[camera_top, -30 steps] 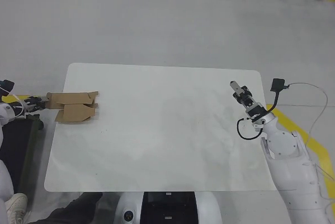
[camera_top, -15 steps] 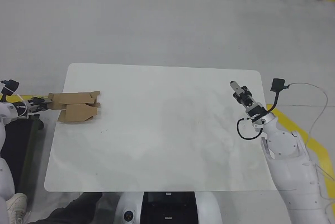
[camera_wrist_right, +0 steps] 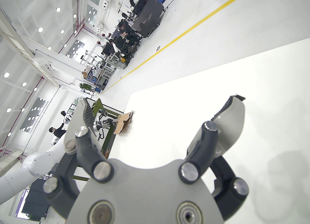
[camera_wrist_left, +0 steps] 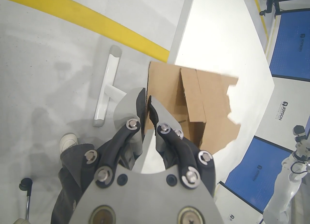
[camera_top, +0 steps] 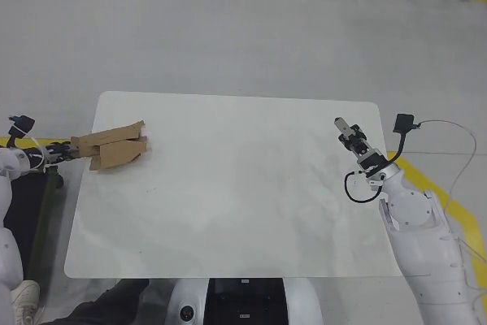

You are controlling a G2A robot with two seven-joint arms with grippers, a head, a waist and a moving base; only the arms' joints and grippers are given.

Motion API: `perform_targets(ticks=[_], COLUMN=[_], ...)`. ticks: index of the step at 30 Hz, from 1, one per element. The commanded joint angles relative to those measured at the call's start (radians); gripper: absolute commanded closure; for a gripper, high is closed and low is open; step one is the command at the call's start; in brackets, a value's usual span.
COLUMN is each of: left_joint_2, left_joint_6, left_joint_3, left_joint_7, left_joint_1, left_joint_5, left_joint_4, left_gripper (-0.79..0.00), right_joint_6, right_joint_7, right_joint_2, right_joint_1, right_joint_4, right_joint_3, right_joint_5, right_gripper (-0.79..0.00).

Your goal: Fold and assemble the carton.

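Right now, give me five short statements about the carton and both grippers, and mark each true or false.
1. The left gripper is shut on an edge of the carton. True.
2. The carton lies at the middle of the table. False: it is at the table's edge, on the left arm's side.
3. The right gripper has its fingers open and holds nothing. True.
4. The right gripper touches the carton. False: it is over the opposite side of the table, well apart from it.
5. The carton is a finished, closed box. False: its flaps hang loose and unfolded.
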Motion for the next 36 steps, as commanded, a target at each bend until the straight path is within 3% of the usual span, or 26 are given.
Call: perform_targets(ticks=[1,9,14,26,36], left_joint_2=[0.003,0.032,0.042,0.077,0.110], left_joint_6=[-0.007,-0.058,-0.002,0.188,0.269], left_joint_3=[-0.003,-0.048,-0.056,-0.004,0.069], left_joint_7=[-0.017,-0.176,-0.232,-0.423,-0.503], left_joint_1=[-0.004,-0.036,-0.031,0.121,0.250], left_joint_5=[-0.013,-0.131,-0.239,-0.649,-0.878], left_joint_4=[0.003,0.010,-0.048,-0.345,-0.566], left_gripper=[0.000,0.000,0.000,0.000,0.000], right_joint_6=[0.000,0.000,0.000,0.000,0.000], right_joint_7=[0.000,0.000,0.000,0.000,0.000], right_joint_2=[0.000,0.000,0.000,0.000,0.000], right_joint_1=[0.000,0.000,0.000,0.000,0.000], right_joint_4=[0.000,0.000,0.000,0.000,0.000], right_joint_3=[0.000,0.000,0.000,0.000,0.000], right_joint_5=[0.000,0.000,0.000,0.000,0.000], right_gripper=[-0.785,-0.785,-0.785,-0.785,-0.785])
